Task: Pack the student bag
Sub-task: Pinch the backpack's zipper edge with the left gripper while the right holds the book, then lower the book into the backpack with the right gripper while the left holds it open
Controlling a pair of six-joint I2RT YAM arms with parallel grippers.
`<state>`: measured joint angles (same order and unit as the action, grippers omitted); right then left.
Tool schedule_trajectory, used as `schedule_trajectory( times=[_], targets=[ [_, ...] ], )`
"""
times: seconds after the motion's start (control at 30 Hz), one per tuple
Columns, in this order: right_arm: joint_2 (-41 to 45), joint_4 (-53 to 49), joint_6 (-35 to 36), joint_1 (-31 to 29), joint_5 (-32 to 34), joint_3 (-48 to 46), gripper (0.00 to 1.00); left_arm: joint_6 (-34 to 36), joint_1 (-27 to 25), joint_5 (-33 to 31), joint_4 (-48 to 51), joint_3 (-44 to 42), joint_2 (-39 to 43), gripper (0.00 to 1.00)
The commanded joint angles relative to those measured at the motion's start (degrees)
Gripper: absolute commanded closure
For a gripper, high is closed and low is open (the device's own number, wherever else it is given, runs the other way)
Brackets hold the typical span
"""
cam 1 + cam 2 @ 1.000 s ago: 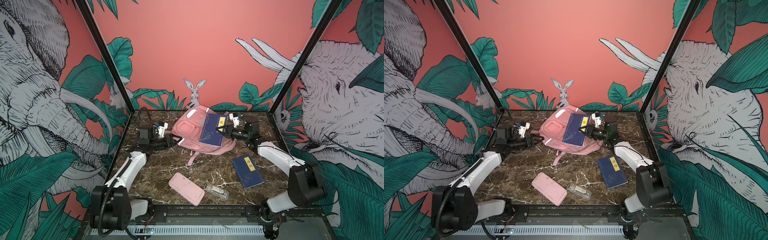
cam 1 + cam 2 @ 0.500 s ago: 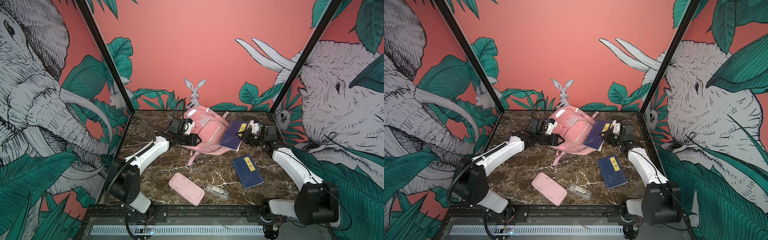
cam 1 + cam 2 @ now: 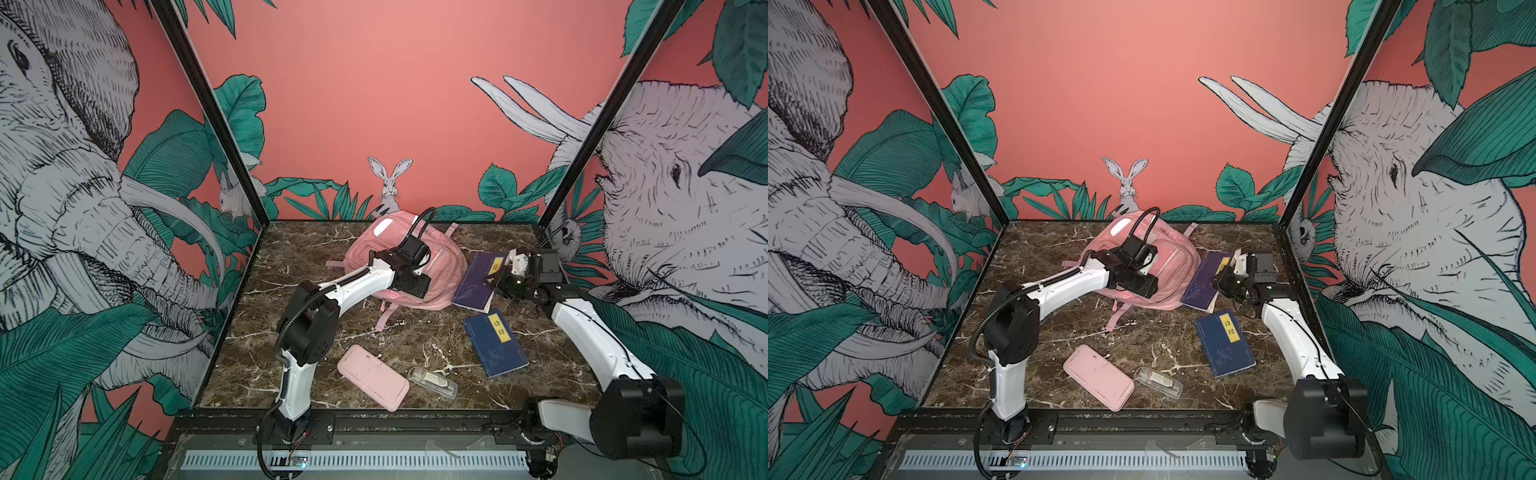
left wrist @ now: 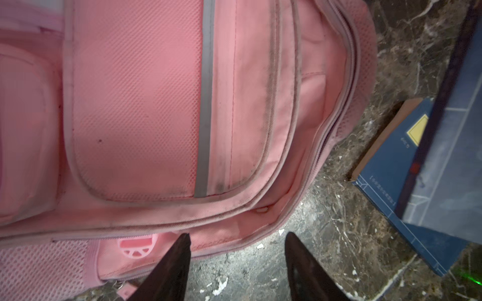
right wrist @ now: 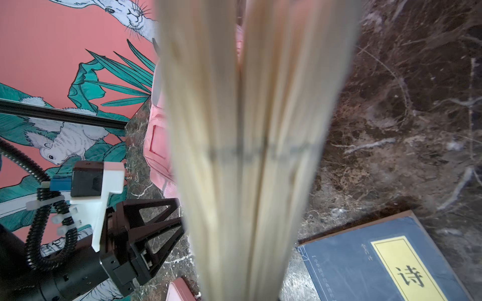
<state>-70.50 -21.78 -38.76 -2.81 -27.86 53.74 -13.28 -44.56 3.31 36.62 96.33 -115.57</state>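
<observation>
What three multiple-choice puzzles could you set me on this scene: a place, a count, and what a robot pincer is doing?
1. Where does the flat pink rectangular pouch lie?
A. Against the back wall.
B. On the marble table near its front edge, beside the clear plastic case.
C. Upright against a side wall.

2. How many dark blue books with yellow labels are in view?
A. One.
B. Three.
C. Two.

3. What is the right pincer doing?
A. Shut on the far dark blue book, beside the large soft pink fabric backpack.
B. Open, empty.
C. Shut on a strap.

B: both top views show it flat by the case.
C: the far one plus the near dark blue book lying flat.
A: its wrist view is filled with page edges.
</observation>
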Motion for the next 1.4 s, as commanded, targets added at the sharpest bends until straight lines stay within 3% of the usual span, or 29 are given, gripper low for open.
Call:
schedule_trajectory(
  times=[0.0,0.47,0.7,1.0,1.17,1.37],
  targets=[
    [2.7,0.6,1.7,0.5,1.0,1.5,1.0,3.3,-1.7,-5.1,5.4,5.4,-1.9,0.41],
    [4.6,-0.1,1.7,0.8,0.7,0.7,1.0,11.7,-6.9,-17.4,15.7,26.6,-16.8,0.42],
    [4.9,-0.1,1.8,0.9,0.3,0.3,1.0,12.3,-7.1,-20.9,16.6,28.3,-20.0,0.56],
    [4.8,0.6,1.6,0.9,-0.8,-0.1,1.0,12.9,-7.1,-24.1,16.0,28.4,-20.7,0.6],
    [4.8,0.7,1.5,0.9,-0.8,-0.3,1.0,13.2,-7.0,-24.4,16.0,28.8,-20.8,0.69],
    [4.7,1.0,1.5,0.9,-1.1,-0.4,1.0,13.1,-6.9,-25.0,16.1,28.5,-19.6,0.92]
  ],
)
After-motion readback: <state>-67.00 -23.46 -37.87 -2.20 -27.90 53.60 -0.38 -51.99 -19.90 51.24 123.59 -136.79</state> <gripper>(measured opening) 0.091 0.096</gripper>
